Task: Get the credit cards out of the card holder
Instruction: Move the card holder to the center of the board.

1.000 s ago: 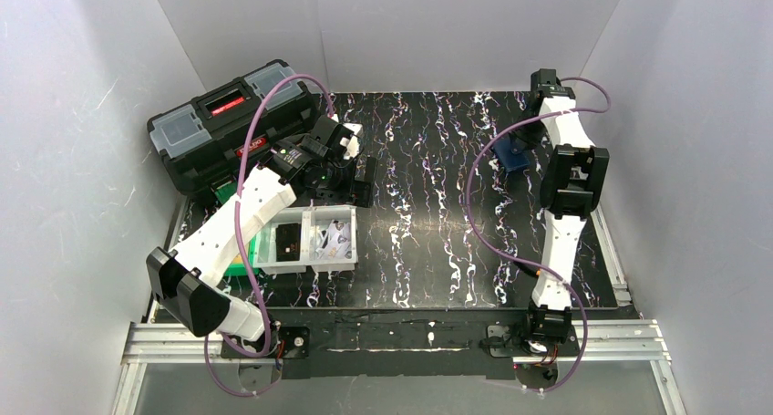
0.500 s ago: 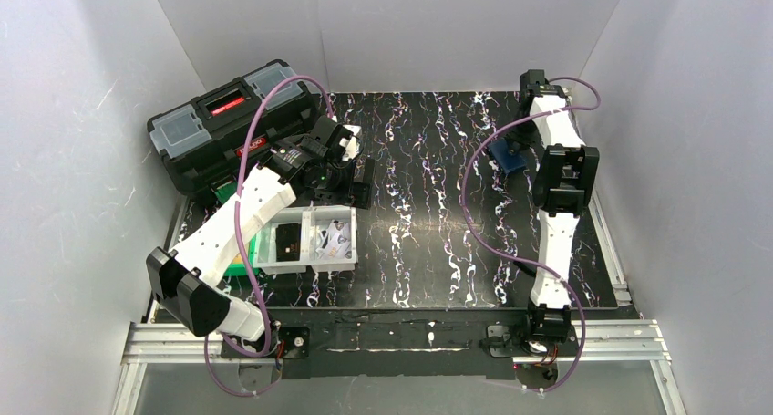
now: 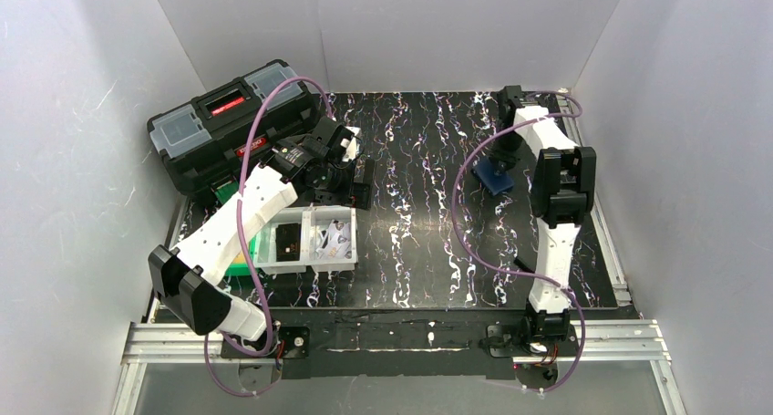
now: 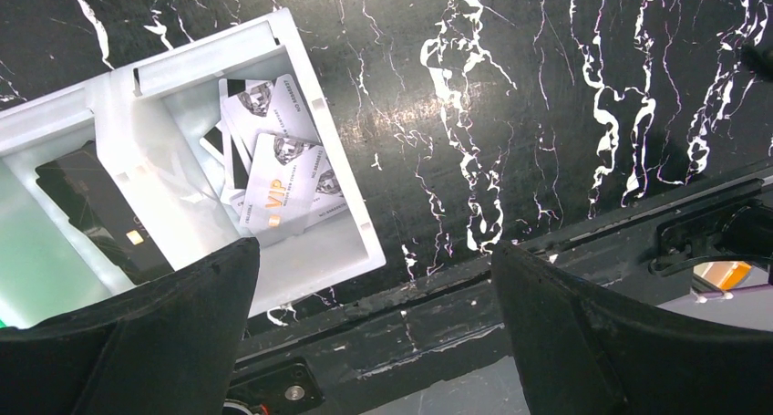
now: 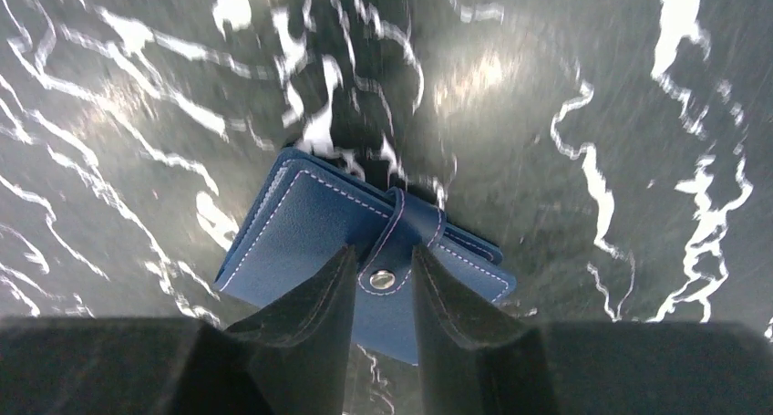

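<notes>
The card holder (image 5: 301,237) is a navy-blue wallet with pale stitching, folded shut, its strap fastened by a metal snap. My right gripper (image 5: 383,251) is shut on it, one finger on each side of the snap strap. From above, the card holder (image 3: 497,178) hangs under the right gripper (image 3: 501,160) at the back right of the mat. No credit cards are in view in the card holder. My left gripper (image 4: 372,246) stands wide open with nothing between its fingers, above the white tray (image 4: 365,242). In the top view, the left gripper (image 3: 355,176) is just behind that tray (image 3: 310,264).
The tray has two compartments, one with white printed cards (image 4: 273,173) and one with a black item (image 3: 290,240). A black toolbox (image 3: 228,123) stands at the back left. A green object (image 3: 239,267) lies left of the tray. White walls enclose the mat.
My right gripper narrowed on the card holder, then carried it left and nearer across the mat. The left arm has barely moved and stays open.
</notes>
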Controlling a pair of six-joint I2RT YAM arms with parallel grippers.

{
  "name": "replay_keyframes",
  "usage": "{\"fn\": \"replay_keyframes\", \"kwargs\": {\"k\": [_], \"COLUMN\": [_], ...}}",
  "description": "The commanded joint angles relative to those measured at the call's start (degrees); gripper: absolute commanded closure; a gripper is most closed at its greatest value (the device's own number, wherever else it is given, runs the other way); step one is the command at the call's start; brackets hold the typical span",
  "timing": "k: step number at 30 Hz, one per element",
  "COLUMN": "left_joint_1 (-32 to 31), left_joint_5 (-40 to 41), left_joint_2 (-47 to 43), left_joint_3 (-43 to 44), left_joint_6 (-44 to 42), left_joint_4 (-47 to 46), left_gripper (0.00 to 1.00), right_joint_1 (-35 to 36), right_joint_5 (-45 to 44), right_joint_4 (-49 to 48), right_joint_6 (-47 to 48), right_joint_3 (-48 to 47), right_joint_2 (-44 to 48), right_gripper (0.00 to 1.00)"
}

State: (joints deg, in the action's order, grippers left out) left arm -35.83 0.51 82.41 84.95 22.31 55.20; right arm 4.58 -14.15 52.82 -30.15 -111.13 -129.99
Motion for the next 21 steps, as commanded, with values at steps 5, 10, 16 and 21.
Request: {"fn": "replay_keyframes", "kwargs": {"k": [5, 10, 16, 21], "left_joint_1": [0.24, 0.23, 0.28, 0.24], "left_joint_5": [-2.79, -3.66, -4.05, -3.59], "left_joint_2": [-0.19, -0.32, -0.55, -0.99], "left_joint_3": [-1.62, -2.82, -3.66, -4.08], "left_joint_6": [1.84, 2.61, 2.96, 3.00], "left_joint_4": [0.19, -0.93, -1.75, -1.91], "left_gripper": [0.00, 0.00, 0.00, 0.00], "right_joint_1": [2.64, 7.07, 13.70, 15.31], "right_joint_5": [13.07, 17.46, 18.00, 10.18], "right_joint_4": [-11.92, -19.19, -21.87, -16.55], "right_joint_6": [-9.06, -16.05, -20.72, -13.05], "right_joint_3": [29.10, 43.38, 49.61, 45.12], "right_joint_2": [16.50, 25.57, 33.89, 34.94], "right_gripper": [0.64, 0.63, 0.60, 0.57]}}
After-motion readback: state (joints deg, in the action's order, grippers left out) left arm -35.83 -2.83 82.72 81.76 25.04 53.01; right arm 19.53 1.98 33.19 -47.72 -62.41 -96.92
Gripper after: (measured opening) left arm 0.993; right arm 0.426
